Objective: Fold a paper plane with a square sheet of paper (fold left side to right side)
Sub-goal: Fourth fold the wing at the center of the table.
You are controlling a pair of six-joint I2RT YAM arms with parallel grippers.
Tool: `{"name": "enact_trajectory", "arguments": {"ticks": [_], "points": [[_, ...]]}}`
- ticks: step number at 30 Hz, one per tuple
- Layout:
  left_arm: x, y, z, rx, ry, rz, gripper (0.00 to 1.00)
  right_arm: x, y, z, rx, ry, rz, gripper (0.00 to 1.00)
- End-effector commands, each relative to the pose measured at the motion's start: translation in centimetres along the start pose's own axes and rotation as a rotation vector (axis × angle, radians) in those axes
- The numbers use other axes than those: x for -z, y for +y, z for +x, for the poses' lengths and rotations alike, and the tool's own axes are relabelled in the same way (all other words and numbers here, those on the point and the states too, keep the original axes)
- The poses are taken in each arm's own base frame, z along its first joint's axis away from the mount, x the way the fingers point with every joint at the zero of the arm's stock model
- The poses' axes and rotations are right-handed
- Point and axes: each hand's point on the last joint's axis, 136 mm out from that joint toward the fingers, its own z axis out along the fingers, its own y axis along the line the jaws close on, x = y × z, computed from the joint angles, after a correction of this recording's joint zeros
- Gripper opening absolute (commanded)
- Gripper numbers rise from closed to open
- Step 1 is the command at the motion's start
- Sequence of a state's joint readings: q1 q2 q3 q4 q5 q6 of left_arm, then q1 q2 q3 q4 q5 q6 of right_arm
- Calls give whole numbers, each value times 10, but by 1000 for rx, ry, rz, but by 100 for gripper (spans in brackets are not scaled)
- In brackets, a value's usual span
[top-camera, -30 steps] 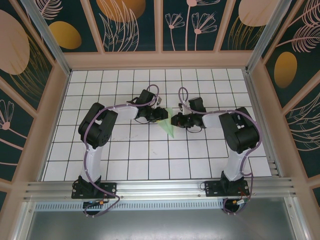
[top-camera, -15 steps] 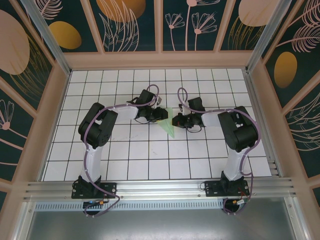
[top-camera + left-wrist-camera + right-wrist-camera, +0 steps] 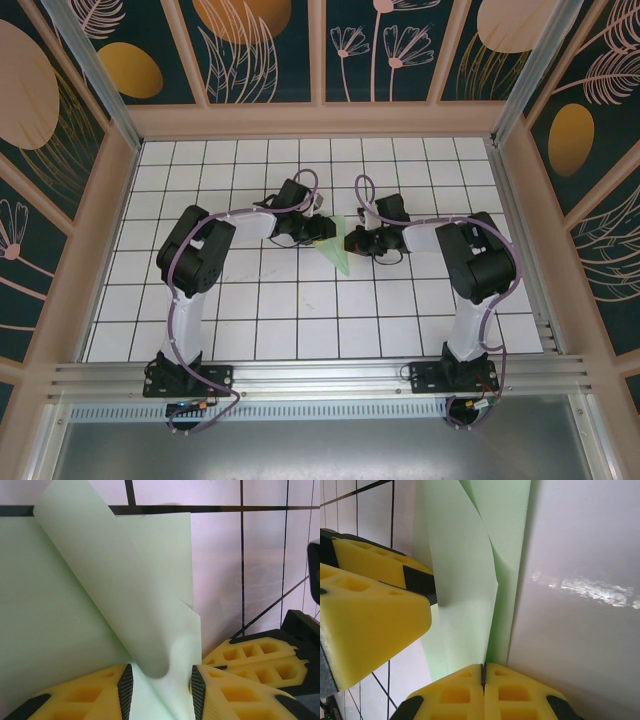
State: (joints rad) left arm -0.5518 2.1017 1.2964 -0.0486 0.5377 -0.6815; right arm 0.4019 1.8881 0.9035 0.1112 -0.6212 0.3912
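Note:
The square sheet of paper (image 3: 340,256) is pale green and folded into a narrow pointed wedge on the grid table, between the two arms. My left gripper (image 3: 323,231) stands on its far left part. In the left wrist view the left gripper (image 3: 161,681) has its jaws apart over the paper (image 3: 75,590), and a curled flap rises between the pads. My right gripper (image 3: 351,241) meets the sheet from the right. In the right wrist view the right gripper (image 3: 483,669) is shut, and the edge of the raised flap (image 3: 462,580) runs into its seam.
White grid tiles (image 3: 300,300) cover the table, with free room toward the near edge. Wooden walls (image 3: 320,120) with patterned panels enclose the back and sides. The other arm's yellow fingers show close by in each wrist view (image 3: 260,655) (image 3: 370,625).
The right gripper's jaws closed the last small gap on the paper flap. The left gripper and the sheet stayed where they were.

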Motion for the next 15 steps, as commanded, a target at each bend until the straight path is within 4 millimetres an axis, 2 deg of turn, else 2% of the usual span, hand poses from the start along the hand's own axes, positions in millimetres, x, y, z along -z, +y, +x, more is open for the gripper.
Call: {"name": "enact_trajectory", "arguments": {"ticks": [1, 9, 12, 15], "points": [[9, -4, -1, -22, -5, -34, 40, -8, -29, 32, -57, 93, 111, 1], [40, -34, -20, -77, -68, -18, 42, -9, -44, 46, -93, 129, 166, 1], [42, -40, -22, -80, -71, 2, 39, -9, -44, 45, -94, 127, 167, 1], [35, -42, -20, -75, -49, 27, 35, -10, -43, 45, -90, 126, 164, 1]]}}
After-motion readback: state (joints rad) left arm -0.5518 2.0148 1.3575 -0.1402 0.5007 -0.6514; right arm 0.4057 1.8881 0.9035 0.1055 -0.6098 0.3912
